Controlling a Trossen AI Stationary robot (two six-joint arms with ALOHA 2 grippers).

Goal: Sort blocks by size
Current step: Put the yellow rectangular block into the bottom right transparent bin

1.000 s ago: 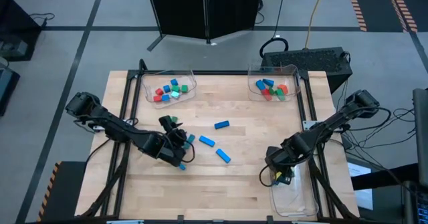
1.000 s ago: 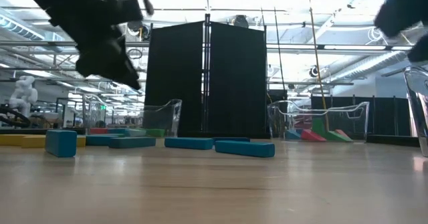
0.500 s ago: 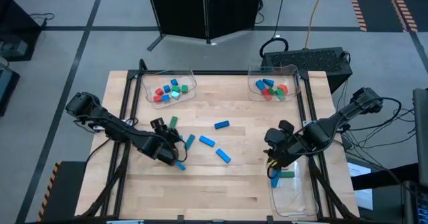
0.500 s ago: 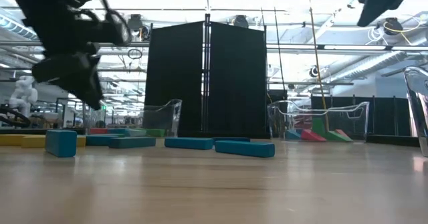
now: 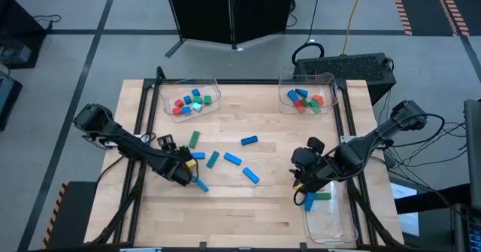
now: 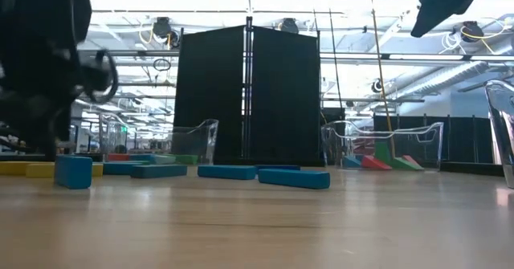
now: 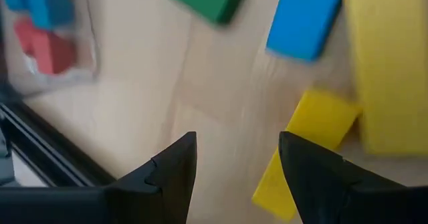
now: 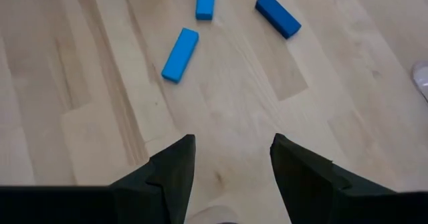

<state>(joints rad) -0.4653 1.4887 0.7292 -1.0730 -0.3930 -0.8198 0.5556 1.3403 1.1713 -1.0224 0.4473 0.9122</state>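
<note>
The left gripper, fingers apart and empty, hangs over small yellow blocks near the wooden tabletop's left edge. The right gripper, also apart and empty, hovers near the right edge beside a clear plastic tray, with long blue bar blocks lying mid-table.

The high view looked straight down from well above, taking in the whole table and both arms. The low view sat at table-top height, facing level across the wood toward a black panel in the room behind. Each wrist view looked closely down past its own dark fingers at the tabletop. The right wrist and high views shared three blue blocks mid-table.
</note>
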